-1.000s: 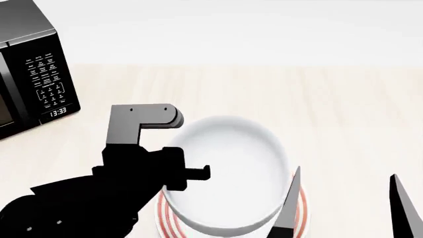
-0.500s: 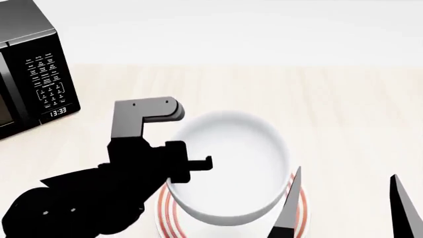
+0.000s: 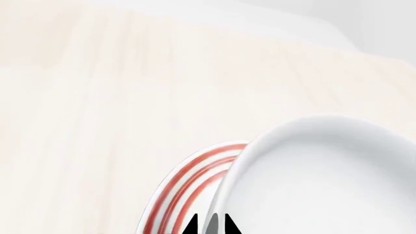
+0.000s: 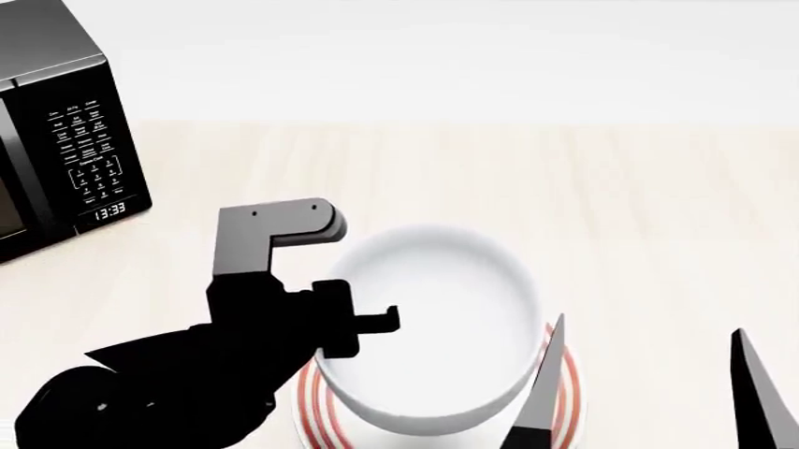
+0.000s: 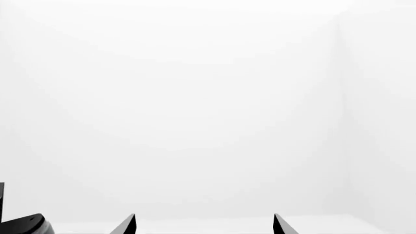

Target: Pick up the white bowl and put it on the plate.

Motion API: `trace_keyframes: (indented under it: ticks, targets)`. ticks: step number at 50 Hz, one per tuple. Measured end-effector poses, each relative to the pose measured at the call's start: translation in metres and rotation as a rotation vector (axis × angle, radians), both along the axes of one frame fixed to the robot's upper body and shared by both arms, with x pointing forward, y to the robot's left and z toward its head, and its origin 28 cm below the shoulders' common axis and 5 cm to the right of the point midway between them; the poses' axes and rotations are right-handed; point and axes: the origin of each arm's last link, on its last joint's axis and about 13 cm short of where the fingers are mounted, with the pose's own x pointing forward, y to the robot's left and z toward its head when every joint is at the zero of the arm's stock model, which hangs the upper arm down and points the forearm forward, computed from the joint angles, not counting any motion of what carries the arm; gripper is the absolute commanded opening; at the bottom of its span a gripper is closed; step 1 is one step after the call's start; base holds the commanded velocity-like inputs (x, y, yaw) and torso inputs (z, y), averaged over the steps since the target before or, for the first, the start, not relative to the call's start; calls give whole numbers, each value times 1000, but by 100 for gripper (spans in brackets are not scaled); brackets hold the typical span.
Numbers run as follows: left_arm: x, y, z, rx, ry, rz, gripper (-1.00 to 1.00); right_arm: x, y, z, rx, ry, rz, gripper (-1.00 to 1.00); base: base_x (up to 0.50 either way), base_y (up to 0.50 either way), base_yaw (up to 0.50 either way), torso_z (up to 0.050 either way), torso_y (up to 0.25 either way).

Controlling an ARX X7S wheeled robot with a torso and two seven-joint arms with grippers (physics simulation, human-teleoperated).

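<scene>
Hidden: the left claw (image 3: pixel 211 225) shows only 2 dark fingertips at the bottom edge; the plate (image 4: pixel 568 393) is mostly covered by the white bowl (image 4: pixel 431 327).
Bowl: lower centre of the head view, over the plate on the counter (image 4: pixel 624 215); contact unclear.
Left claw: clamped on the bowl's left rim.
Right claw (image 4: pixel 649 393): lower right, spread, empty.
Left arm: enters from lower left.

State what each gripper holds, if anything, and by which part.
The left gripper pinches the white bowl by its rim, over the plate. The right gripper is open and holds nothing.
</scene>
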Motion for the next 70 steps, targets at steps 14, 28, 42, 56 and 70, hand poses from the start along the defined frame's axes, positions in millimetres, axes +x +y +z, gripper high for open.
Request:
trace_keyframes:
  ticks: [14,28,42,56,70]
  targets:
    - [6,-1,-6,-4,14,11,-100,0,0,-1,1,2,1,100,0,0,0,1,1]
    - [10,-3,-12,1,24,15,-100,0,-1,-1,3,2,-1,100,0,0,0,0,1]
    - [11,-6,-19,8,34,12,-100,-1,-1,0,5,-3,-3,100,0,0,0,0,0]
    - [11,-7,-26,14,45,9,-100,-1,-2,1,7,-6,-5,100,0,0,0,0,1]
    - [12,-7,-32,23,54,10,-100,-2,-2,2,8,-10,-6,100,0,0,0,1,0]
